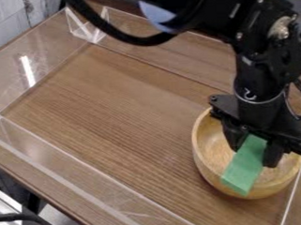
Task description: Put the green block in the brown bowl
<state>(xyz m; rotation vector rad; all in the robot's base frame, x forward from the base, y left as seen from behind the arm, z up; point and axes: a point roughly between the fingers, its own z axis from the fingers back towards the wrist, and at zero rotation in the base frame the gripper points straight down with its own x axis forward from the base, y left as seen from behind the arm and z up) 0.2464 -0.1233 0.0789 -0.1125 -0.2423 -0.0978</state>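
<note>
Broad bare stretch of wooden tabletop (109,107) across the left and middle, open to any pass from above or along the surface. Hemmed at the far left and the near edge by a low clear plastic wall (48,156), barring level entry from those sides. Lower right corner crowded: brown bowl (208,159) there, its hollow mostly filled by the black gripper (257,145) reaching down into it and by the green block (249,166) leaning between the spread jaws against the near rim, with only a narrow strip of table between bowl and wall.
</note>
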